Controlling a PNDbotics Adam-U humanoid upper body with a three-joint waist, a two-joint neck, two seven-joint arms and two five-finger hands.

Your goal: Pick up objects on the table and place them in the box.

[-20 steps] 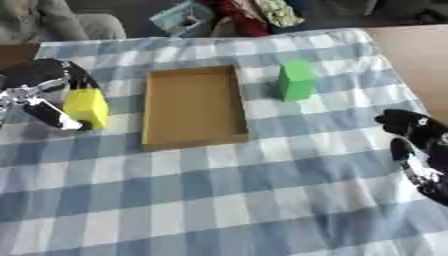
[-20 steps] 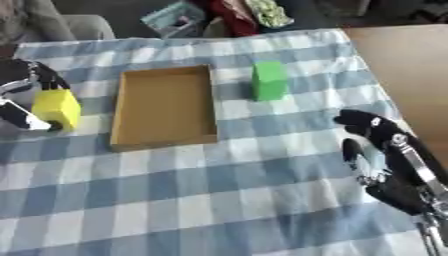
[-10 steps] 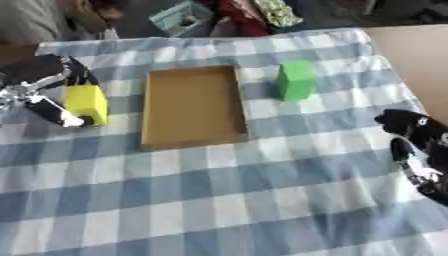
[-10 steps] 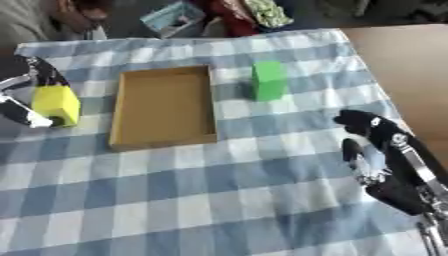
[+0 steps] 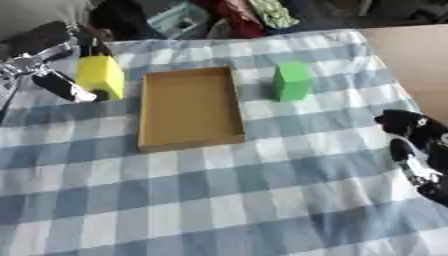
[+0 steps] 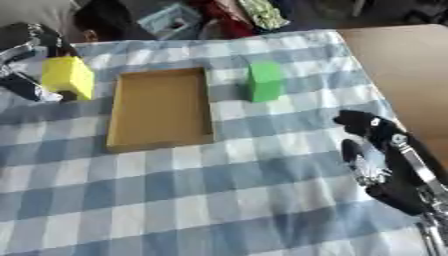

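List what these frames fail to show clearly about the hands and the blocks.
- Left hand: its palm is left of the yellow block in both views, and its arm is cut by the left edge.
- Whether the yellow block is lifted off the checked cloth: motion blur.
- Right hand: finger pose blurred; the wrist leaves the right eye view's lower corner.

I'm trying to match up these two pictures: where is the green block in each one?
Left eye view: the green block stands right of centre in the upper half, just right of the box.
Right eye view: it sits nearer the middle, still right of the box.
Shared landmark: the open brown box beside it.
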